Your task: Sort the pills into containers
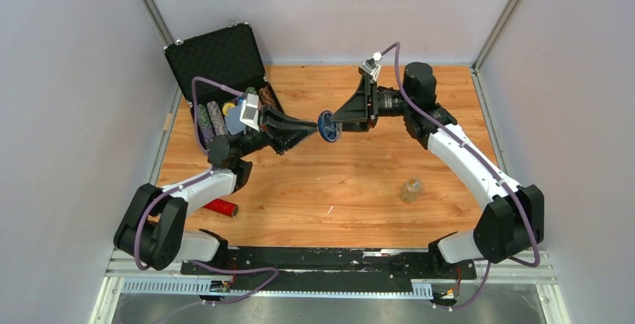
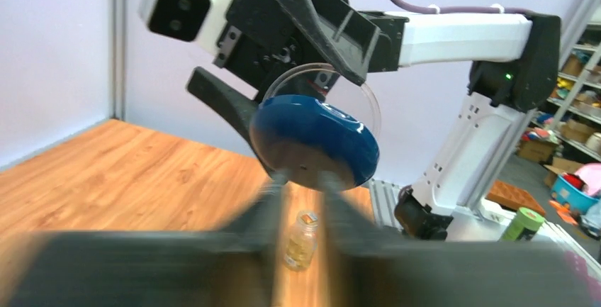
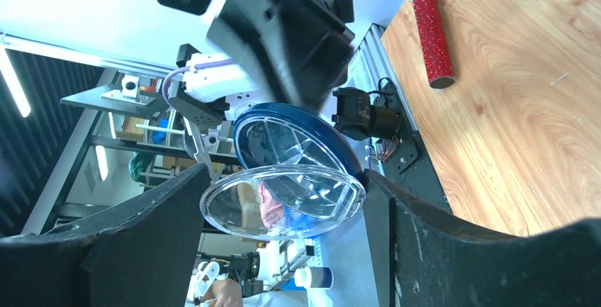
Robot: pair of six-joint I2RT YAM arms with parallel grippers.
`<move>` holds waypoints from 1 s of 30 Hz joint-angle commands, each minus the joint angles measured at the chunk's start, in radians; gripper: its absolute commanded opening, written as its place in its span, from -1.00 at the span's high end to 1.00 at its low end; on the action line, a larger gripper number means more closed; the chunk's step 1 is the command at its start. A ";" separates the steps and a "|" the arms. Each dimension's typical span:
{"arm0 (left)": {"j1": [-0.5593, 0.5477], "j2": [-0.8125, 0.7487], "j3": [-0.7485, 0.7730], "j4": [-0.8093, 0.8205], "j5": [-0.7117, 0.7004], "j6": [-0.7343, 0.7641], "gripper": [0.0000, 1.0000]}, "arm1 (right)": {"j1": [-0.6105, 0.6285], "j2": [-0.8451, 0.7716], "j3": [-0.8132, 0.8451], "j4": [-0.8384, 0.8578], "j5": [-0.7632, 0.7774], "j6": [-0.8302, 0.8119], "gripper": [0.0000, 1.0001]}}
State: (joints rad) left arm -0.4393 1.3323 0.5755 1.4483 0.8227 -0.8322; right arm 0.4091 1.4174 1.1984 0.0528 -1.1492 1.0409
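Note:
The round blue dish with clear dividers is held in the air between both arms, tilted on edge. In the left wrist view its blue underside faces me. My left gripper is blurred; its narrowly spaced fingertips meet the dish's lower edge. In the right wrist view my right gripper spans a clear round lid across its width. The lid stands slightly apart from the divided dish behind it. A small clear bottle of yellowish pills stands on the table, also in the left wrist view.
An open black case with rows of chips sits at the back left. A red glittery cylinder lies near the left arm's base, also in the right wrist view. Grey walls enclose the wooden table.

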 commanded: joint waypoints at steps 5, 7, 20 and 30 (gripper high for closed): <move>0.019 0.004 0.064 0.038 -0.026 -0.002 0.75 | -0.006 -0.011 0.084 -0.188 0.022 -0.119 0.25; 0.019 0.007 0.070 0.012 -0.024 0.015 0.55 | -0.007 0.001 0.097 -0.251 0.058 -0.150 0.26; 0.019 -0.162 0.218 -1.051 -0.425 0.442 -0.32 | 0.001 0.106 0.073 -0.464 0.321 -0.364 0.24; 0.033 -0.212 0.232 -1.355 -0.609 0.480 -0.99 | 0.040 0.248 0.040 -0.474 0.456 -0.504 0.24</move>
State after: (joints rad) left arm -0.4171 1.1561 0.8433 0.2062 0.2798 -0.3733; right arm 0.4335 1.6222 1.2469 -0.4255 -0.7547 0.6224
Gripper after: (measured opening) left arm 0.993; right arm 0.746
